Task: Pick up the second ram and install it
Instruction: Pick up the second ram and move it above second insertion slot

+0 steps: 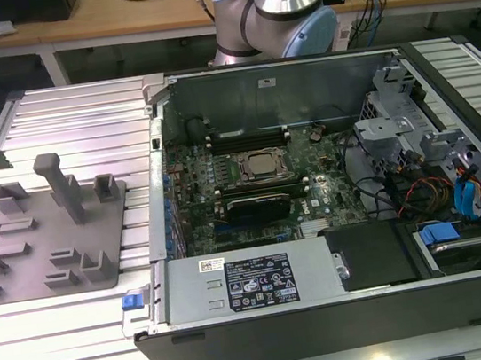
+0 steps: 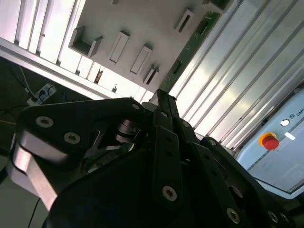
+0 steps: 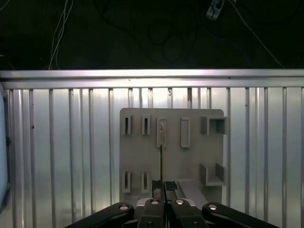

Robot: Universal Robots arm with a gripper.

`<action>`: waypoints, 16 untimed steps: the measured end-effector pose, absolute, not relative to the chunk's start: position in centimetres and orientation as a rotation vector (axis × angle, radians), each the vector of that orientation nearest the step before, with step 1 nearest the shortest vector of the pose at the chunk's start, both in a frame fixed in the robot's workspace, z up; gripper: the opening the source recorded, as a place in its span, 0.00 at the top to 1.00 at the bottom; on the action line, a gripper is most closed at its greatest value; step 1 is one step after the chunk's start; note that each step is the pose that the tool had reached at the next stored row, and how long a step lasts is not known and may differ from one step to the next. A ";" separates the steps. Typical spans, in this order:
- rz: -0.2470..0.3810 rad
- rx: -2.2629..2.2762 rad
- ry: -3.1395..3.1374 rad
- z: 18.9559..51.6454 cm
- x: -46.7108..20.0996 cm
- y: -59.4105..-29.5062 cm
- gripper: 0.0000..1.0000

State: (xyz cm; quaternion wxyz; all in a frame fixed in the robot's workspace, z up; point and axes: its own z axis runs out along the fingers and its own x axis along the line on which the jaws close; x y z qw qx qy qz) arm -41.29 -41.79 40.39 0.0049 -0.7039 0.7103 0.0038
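Gripper (image 3: pixel 164 186) shut tight on second ram (image 3: pixel 161 147), pinching one end. Ram edge-on in first wrist view; green face w/ dark chips in second wrist view. Ram held above grey slotted holder plate (image 3: pixel 190 156), which lies on ribbed metal worktop (image 3: pixel 57 156). Exterior view: ram roughly level at far left edge, well apart from open PC case (image 1: pixel 331 310). Motherboard (image 1: pixel 252 196) inside case.

- The computer case (image 1: pixel 333 328) lies open on top, its motherboard (image 1: pixel 192 167) uncovered.
- Inside it, cables (image 1: pixel 404 193) crowd the exterior view's right.
- Beside it, a fixture plate's post (image 1: pixel 65 191) stands up.
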 end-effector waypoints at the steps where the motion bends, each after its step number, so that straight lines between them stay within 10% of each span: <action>1: 0.012 -2.204 2.225 40.7 -41.3 -41.8 0.91; 16: 0.012 -2.204 2.224 40.9 -36.4 -41.8 0.91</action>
